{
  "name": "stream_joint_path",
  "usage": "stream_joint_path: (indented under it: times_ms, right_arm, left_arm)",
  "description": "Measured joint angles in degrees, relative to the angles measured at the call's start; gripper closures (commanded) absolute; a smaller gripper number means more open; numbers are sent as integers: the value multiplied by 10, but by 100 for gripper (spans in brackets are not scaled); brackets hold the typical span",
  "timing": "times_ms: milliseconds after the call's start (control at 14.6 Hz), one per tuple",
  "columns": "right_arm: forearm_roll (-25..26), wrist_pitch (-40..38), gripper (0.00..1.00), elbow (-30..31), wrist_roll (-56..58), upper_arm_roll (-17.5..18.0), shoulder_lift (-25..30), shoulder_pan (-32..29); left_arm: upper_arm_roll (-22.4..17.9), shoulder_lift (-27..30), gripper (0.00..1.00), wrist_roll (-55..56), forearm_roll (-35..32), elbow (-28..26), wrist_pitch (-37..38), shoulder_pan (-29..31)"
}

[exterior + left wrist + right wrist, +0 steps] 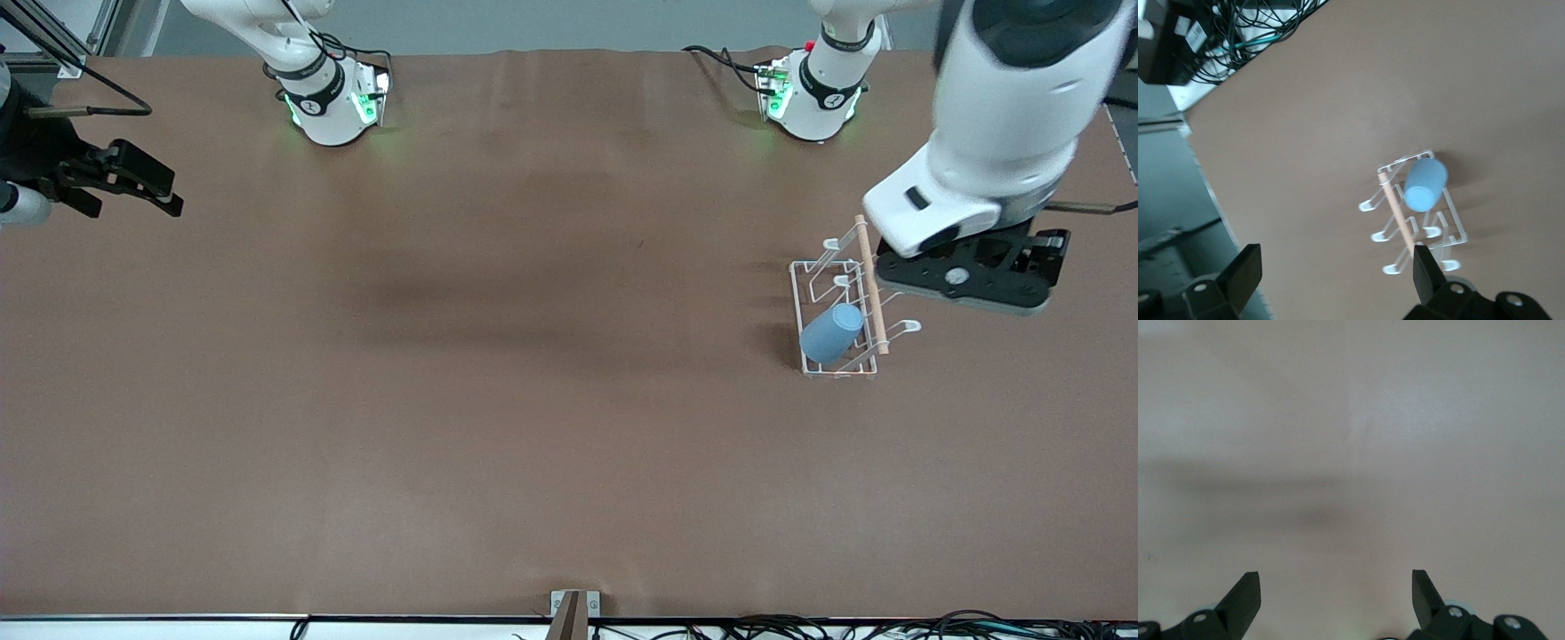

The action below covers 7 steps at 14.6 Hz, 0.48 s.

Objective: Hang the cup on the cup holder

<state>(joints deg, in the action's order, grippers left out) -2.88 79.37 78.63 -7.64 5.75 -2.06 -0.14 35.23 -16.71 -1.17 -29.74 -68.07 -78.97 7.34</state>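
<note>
The light-blue cup rests tilted on a prong of the white wire cup holder, on the side toward the right arm's end, below the wooden dowel. My left gripper hovers over the table beside the holder, toward the left arm's end, open and empty. In the left wrist view the cup and the holder lie past my open left gripper. My right gripper waits open and empty at the right arm's end of the table; its wrist view shows only bare table past the gripper.
The brown table holds nothing else. A small metal bracket sits at the table edge nearest the front camera, with cables along that edge. The two arm bases stand at the edge farthest from the front camera.
</note>
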Motion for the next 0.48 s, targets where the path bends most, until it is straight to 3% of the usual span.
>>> stream_joint_path:
  times_ms: [137,205,479]
  right_arm:
    - [0,0,0,0,0,0,0,0]
    - [0,1,0,0,0,0,0,0]
    - [0,2,0,0,0,0,0,0]
  left_arm:
    - [-106,53,0,-6,106,-36,-35,-27]
    - [-141,80,0,-14,141,-63,-50,-30]
    - [-188,166,0,-5,204,-171,-69,-32]
